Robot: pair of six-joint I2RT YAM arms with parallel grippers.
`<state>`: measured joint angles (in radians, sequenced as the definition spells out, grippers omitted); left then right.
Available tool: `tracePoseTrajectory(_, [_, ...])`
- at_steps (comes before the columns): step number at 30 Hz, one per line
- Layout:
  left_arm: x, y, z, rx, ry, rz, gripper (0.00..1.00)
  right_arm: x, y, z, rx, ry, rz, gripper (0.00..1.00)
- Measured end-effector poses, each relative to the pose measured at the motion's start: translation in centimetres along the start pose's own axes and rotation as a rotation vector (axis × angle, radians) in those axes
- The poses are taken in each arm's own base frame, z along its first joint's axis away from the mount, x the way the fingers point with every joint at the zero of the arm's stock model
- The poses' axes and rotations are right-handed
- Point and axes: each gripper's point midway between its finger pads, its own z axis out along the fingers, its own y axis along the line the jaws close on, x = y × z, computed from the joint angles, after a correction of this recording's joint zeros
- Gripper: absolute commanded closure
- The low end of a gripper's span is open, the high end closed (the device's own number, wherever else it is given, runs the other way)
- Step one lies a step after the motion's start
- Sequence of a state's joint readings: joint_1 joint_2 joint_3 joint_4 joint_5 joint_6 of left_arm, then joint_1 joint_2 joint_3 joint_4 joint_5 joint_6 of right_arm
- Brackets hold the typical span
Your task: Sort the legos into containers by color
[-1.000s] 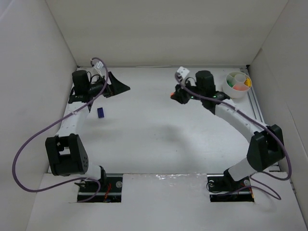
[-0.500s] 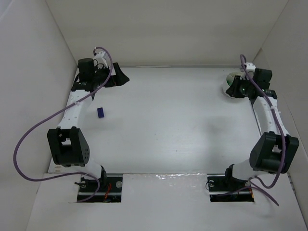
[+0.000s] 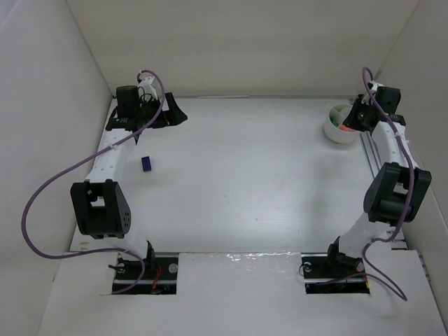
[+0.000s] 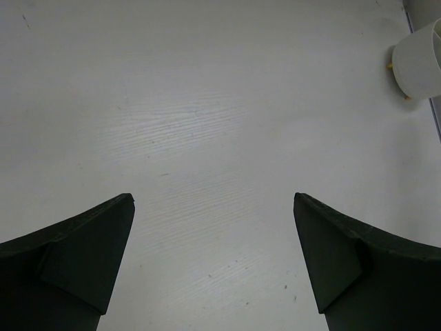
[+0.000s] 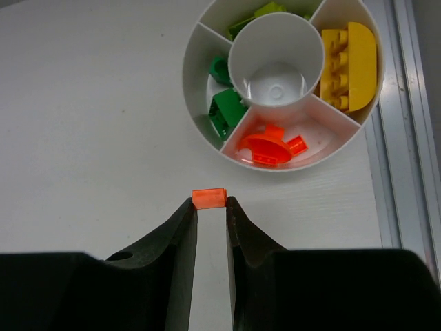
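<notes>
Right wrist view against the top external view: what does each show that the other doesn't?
Only the right wrist: a small orange brick pinched by the right gripper, and the green pieces, yellow pieces and orange pieces lying in the wedges of the white cup. Only the top external: a dark blue brick on the left side of the table, and the open left gripper. Both: that cup, at the far right.

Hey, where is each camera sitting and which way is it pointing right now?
Top external: above and behind the arms, looking down at the table; both arms show.
Left wrist: on the left arm, facing across the table toward the white cup; the cup is at the upper right edge, outside the open left gripper.
Right wrist: on the right arm, looking down into the cup; right gripper pinches an orange brick.
Shared: all three show the cup.
</notes>
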<state>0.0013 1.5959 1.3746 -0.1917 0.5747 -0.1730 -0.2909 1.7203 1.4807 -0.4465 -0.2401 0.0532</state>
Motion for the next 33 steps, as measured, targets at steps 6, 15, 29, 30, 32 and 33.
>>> tracePoseTrajectory(6, [0.0, 0.1, 0.1, -0.005, 0.001, -0.002, 0.00, -0.2, -1.9, 1.8, 0.074, 0.013, -0.005, 0.91])
tracePoseTrajectory(15, [0.2, 0.6, 0.8, -0.008, 0.016, -0.012, 0.00, -0.8, -3.2, 3.0, 0.122, 0.012, -0.029, 0.91])
tracePoseTrajectory(29, [0.3, 0.6, 0.8, -0.009, 0.020, -0.016, 0.00, -0.8, -4.3, 4.7, 0.160, 0.032, -0.048, 0.78])
tracePoseTrajectory(30, [0.4, 0.6, 0.8, -0.008, 0.021, -0.018, 0.00, -0.9, -4.4, 4.8, 0.163, 0.033, -0.047, 0.76])
tracePoseTrajectory(32, [0.4, 0.7, 0.9, -0.009, 0.023, -0.021, 0.00, -0.8, -4.6, 4.9, 0.170, 0.037, -0.047, 0.69])
tracePoseTrajectory(33, [0.5, 0.7, 0.9, -0.009, 0.026, -0.023, 0.00, -0.7, -4.6, 4.9, 0.174, 0.040, -0.045, 0.67])
